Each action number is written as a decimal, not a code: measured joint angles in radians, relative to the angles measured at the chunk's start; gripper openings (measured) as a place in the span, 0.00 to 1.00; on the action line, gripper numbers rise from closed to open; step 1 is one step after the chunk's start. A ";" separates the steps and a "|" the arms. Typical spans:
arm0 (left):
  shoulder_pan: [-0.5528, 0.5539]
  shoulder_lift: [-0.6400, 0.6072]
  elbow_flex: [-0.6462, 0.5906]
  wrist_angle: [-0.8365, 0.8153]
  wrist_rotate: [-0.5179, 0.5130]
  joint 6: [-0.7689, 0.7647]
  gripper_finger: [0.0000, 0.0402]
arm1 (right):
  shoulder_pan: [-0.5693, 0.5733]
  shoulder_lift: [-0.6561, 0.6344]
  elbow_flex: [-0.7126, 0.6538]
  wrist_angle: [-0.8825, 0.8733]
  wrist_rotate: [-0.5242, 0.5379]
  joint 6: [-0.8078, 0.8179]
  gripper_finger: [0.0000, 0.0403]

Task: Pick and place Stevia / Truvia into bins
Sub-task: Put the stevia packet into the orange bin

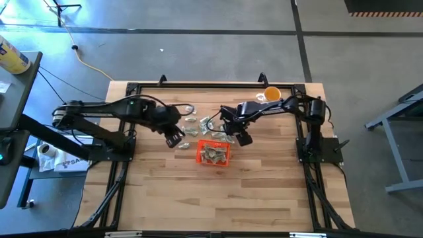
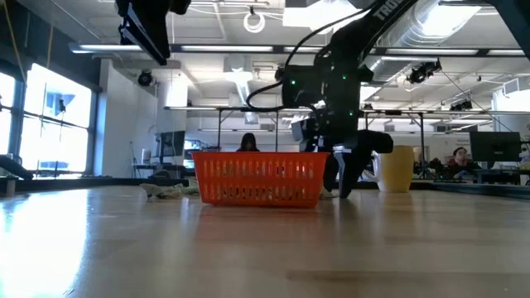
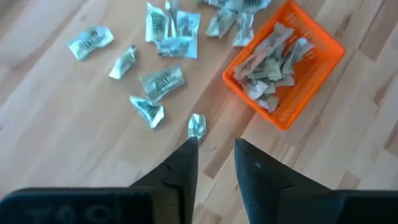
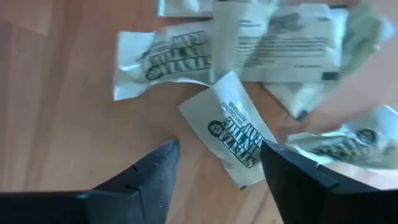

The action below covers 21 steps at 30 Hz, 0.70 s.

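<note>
The orange bin (image 1: pixel 200 157) stands at the table's middle with several pale green and white Stevia sachets inside (image 3: pixel 271 70). More sachets (image 1: pixel 198 124) lie flat and loose on the wood just beyond it. My left gripper (image 3: pixel 216 149) is open and empty, raised well above the table (image 2: pixel 142 29) to the left of the bin. A single sachet (image 3: pixel 196 125) lies on the table below it. My right gripper (image 4: pixel 217 152) is open and low over the table (image 2: pixel 346 178) at the bin's far right. One finger stands on each side of a sachet (image 4: pixel 235 142) lying flat.
A round yellow cup (image 1: pixel 271 95) stands at the table's far right, behind my right arm. The bin's wall (image 2: pixel 257 178) is close to the left of my right gripper. Bare wood stretches across the table's near half. People sit in the room beyond the table.
</note>
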 joint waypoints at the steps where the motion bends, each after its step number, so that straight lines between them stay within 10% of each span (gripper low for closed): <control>1: 0.000 -0.011 0.000 -0.008 -0.012 0.000 0.33 | -0.001 0.005 0.001 0.000 0.000 0.001 0.53; 11: 0.017 -0.032 0.000 -0.091 -0.078 0.027 0.29 | -0.017 -0.001 -0.001 -0.112 -0.033 0.140 0.04; 21: 0.153 -0.050 0.000 -0.171 -0.019 0.095 0.29 | 0.079 -0.203 0.074 -0.170 -0.173 0.422 0.02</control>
